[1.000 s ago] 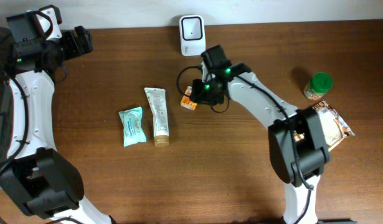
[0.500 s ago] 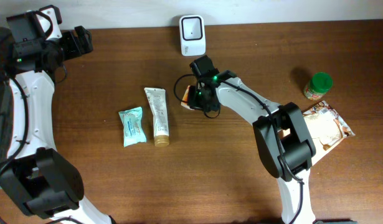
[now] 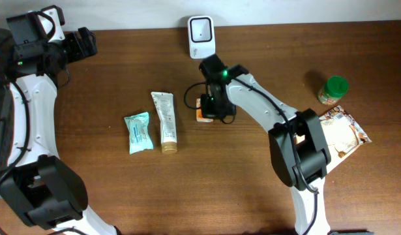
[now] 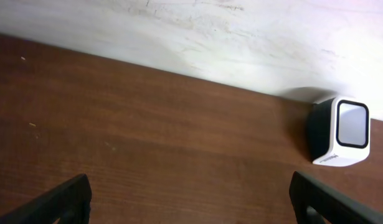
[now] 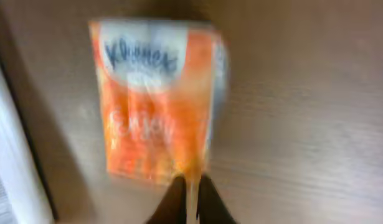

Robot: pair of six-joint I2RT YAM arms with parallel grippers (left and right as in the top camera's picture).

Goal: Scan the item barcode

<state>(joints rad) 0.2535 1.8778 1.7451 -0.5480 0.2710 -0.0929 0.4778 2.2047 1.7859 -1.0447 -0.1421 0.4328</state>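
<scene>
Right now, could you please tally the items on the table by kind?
Barcode scanner: 1
Packets: 3 (orange tissue pack, teal packet, snack bag)
Tube: 1
Green-lidded jar: 1
Total: 6

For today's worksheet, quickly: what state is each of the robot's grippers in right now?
Left gripper: open, holding nothing.
Right gripper: closed, pinching the edge of the orange plastic Kleenex tissue pack.

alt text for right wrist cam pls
A motion-blurred orange-and-white Kleenex pack lies on the brown wooden table, filling mid-frame. At the bottom edge, the right gripper is pinched shut on the pack's lower edge.
</scene>
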